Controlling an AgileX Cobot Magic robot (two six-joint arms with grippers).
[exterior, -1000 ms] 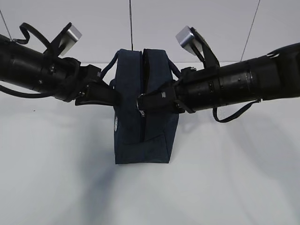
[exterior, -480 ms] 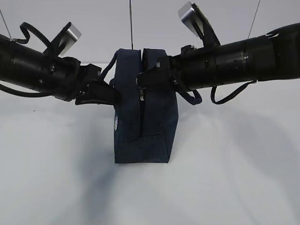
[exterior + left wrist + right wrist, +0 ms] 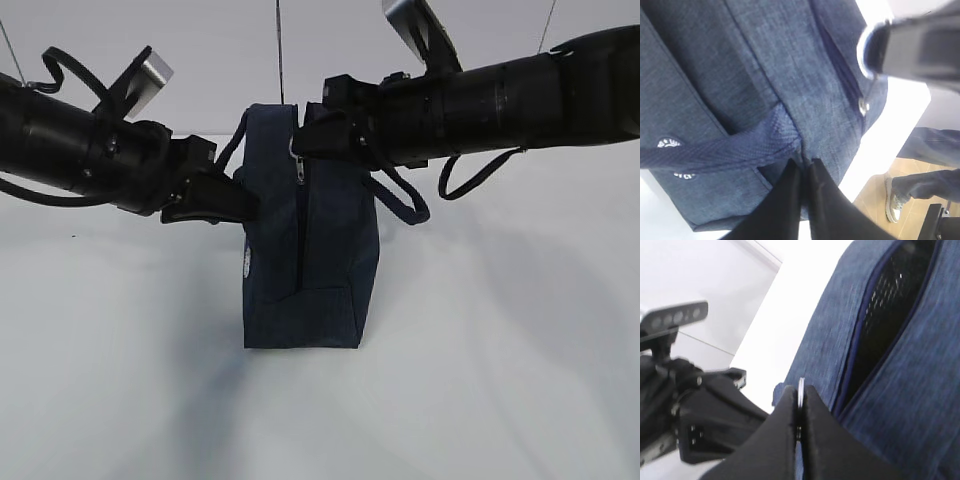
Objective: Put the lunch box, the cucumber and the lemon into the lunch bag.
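The dark navy lunch bag (image 3: 320, 270) stands upright on the white table, end-on to the exterior camera. My left gripper (image 3: 250, 205) is shut, pinching the bag's fabric at the base of a handle strap (image 3: 715, 152). My right gripper (image 3: 298, 145) is at the bag's top edge, shut on the metal ring pull (image 3: 801, 384) of the zipper. Ahead of the pull the zipper gapes, showing a dark inside (image 3: 890, 305). The ring (image 3: 865, 50) also shows in the left wrist view. The lunch box, cucumber and lemon are out of view.
One loop handle (image 3: 405, 200) hangs down under my right arm. White tabletop (image 3: 480, 380) surrounds the bag. Past the table's edge, a person's legs and shoe (image 3: 895, 205) stand on a wooden floor.
My right gripper has risen with the ring pull from halfway up the bag's end to its top edge, closing the zipper behind it. The left arm has held still.
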